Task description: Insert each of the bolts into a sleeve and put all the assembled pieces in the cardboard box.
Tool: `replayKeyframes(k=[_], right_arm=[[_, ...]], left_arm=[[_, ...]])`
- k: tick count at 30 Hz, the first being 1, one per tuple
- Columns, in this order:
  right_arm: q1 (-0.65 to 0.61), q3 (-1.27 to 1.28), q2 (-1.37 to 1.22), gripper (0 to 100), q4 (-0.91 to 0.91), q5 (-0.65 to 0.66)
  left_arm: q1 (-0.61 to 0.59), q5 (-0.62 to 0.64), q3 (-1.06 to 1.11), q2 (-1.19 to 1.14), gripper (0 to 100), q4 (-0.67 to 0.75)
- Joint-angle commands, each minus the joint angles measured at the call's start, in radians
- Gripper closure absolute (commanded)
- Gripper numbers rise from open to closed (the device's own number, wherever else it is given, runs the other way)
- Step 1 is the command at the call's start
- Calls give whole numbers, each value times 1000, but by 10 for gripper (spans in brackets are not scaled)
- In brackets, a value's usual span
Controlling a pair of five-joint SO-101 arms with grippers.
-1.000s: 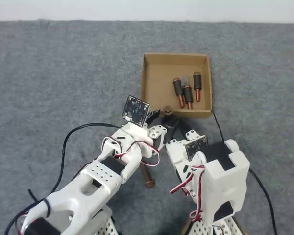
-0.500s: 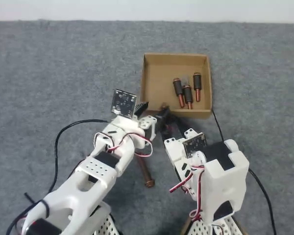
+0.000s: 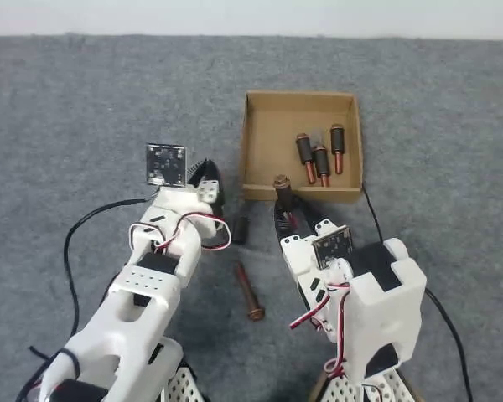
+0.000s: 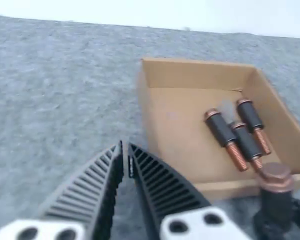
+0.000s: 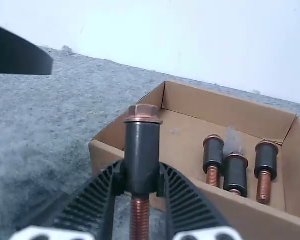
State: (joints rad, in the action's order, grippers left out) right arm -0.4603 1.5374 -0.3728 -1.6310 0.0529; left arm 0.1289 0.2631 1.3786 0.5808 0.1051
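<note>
A grey, felt-like covering spreads over the whole tabletop (image 3: 84, 109), which ends at the far side against a plain pale wall (image 3: 235, 17). On it sits the open cardboard box (image 3: 246, 146), and three finished pieces (image 3: 320, 157) lie side by side on its floor toward the right wall, copper tips pointing at the near wall. The right tool (image 3: 282, 208) hovers just outside that near wall, clenched around a sleeved bolt (image 3: 280, 186). In the right wrist view the sleeved bolt (image 5: 141, 150) stands upright between the ribbed fingers (image 5: 97, 197), hex head on top and copper thread showing below the black sleeve. The left tool (image 3: 208, 180) hangs over bare grey covering to the left of the box. It grips nothing, and its jaws are drawn together with only a sliver between them in the left wrist view. A loose sleeve (image 3: 240, 229) lies on the tabletop between the two arms. A loose bolt (image 3: 247, 289) lies a little nearer the arm bases, head toward the camera.
</note>
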Motion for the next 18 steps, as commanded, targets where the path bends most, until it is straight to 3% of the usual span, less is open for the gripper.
replayKeyframes(k=[1, 10, 16, 18], right_arm=[[15, -28, 67, 992, 1, -3], [47, -35, 68, 992, 1, -2], [79, -31, 77, 992, -7, -2], [105, -31, 82, 992, -13, -2]], left_arm=[[-44, -5, 16, 14, 990, -5], [-233, -9, 82, 44, 990, -6], [-245, -17, 289, 302, 990, -6], [-245, -41, 289, 396, 990, -106]])
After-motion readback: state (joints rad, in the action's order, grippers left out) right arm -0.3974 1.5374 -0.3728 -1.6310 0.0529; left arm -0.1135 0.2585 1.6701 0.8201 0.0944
